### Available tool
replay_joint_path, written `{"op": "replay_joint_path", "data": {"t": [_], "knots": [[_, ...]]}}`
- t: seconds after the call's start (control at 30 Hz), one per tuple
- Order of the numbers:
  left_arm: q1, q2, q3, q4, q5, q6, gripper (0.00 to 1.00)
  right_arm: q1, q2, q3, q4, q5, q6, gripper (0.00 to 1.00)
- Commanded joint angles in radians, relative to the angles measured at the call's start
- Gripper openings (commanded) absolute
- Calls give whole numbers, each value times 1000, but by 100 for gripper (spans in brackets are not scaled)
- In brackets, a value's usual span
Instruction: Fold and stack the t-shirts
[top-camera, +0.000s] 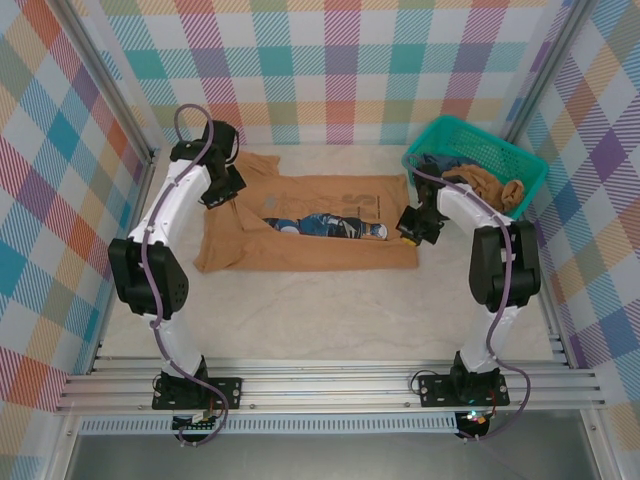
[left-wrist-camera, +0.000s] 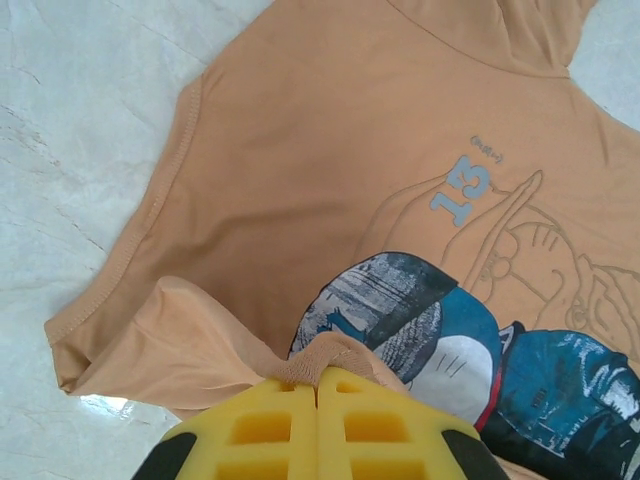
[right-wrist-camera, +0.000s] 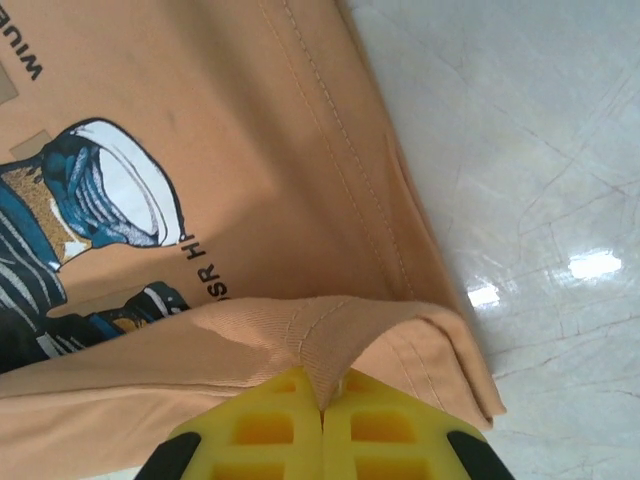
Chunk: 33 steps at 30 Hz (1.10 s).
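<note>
Printed t-shirt (top-camera: 300, 250) lies spread on the counter (top-camera: 320, 320), print up, one long edge partly turned over the picture. Left end effector (top-camera: 225, 190) is at the sleeve end. In its wrist view the left end effector (left-wrist-camera: 318, 400) is clamped together on a small bunch of shirt (left-wrist-camera: 330, 130) fabric, just beside the blue figure. Right end effector (top-camera: 412, 225) is at the hem end. In its own view the right end effector (right-wrist-camera: 322, 410) is pinched together on a folded-over hem corner of the shirt (right-wrist-camera: 250, 130), with bare counter (right-wrist-camera: 520, 150) to the side. Risks as we judge them: both pinches look shallow, so the cloth could slip out mid-fold. If one arm travels faster, the fold line skews and the sleeve bunches. The counter looks glossy, so the whole shirt may slide instead of folding. The right arm works near the basket and could nudge it. Teal mesh basket (top-camera: 424, 140) sits in the far right corner and holds a crumpled t-shirt (top-camera: 490, 185), tan, plus a dark item (top-camera: 455, 165) we cannot identify. Nothing is stacked yet.
</note>
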Motion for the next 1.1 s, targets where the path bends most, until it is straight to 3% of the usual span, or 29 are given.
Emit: {"op": "replay_joint_path", "data": {"t": [0.0,1.0,1.07], "knots": [[16,30,43,-18,-31,31,0,-10,21,29,-25,21,-16,0],[51,169,143,-16,-51,53,0,-10,149,155,-43,43,-40,0],[55,185,159,-28,-64,54,0,-10,156,164,-36,26,-54,8]]}}
